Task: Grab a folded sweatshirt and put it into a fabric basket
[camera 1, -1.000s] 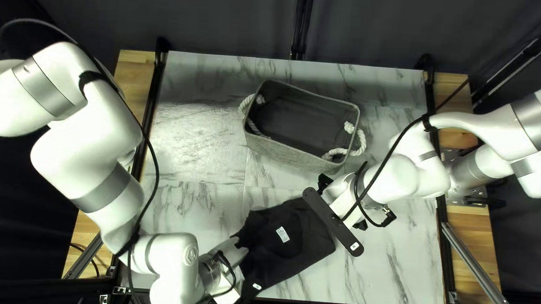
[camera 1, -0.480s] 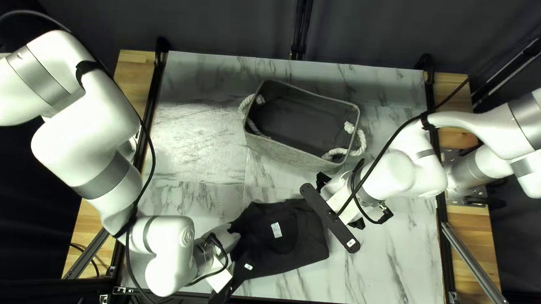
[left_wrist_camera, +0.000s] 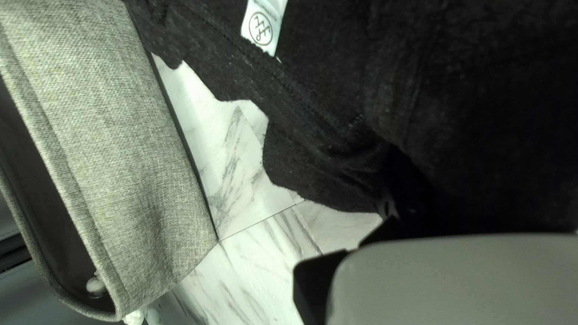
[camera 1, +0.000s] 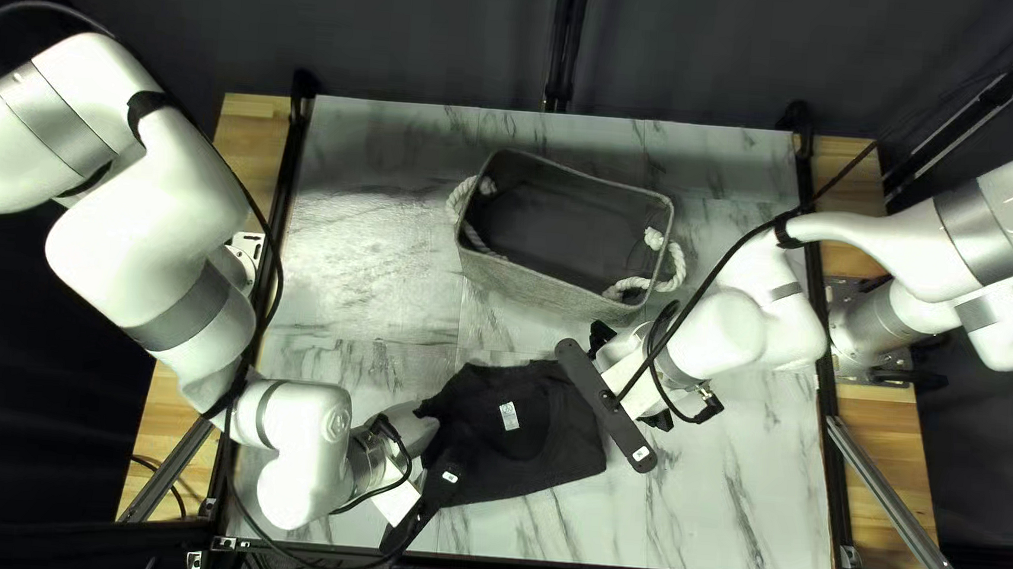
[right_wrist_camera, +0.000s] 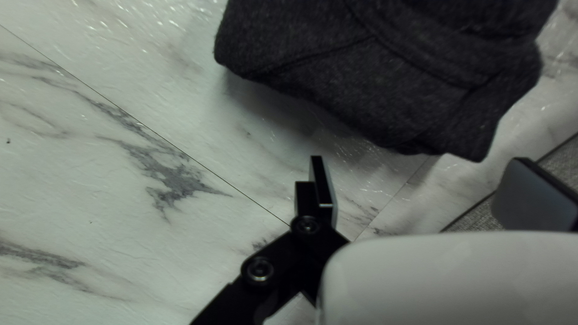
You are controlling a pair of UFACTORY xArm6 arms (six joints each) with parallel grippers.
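Currently, the left hand clasps the dark sweatshirt while the right hand hovers, released, nearby.

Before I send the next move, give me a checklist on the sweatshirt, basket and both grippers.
1. Basket upright, mouth facing up: ok.
2. Sweatshirt folded into a compact shape: ok.
3. Right gripper open for a grasp: ok, fingers apart.
4. Right gripper holding the sweatshirt: not ok, nothing is between its fingers.
5. Left gripper gripping the sweatshirt: ok, the cloth is held in its fingers.
6. Sweatshirt inside the basket: not ok, it is outside.
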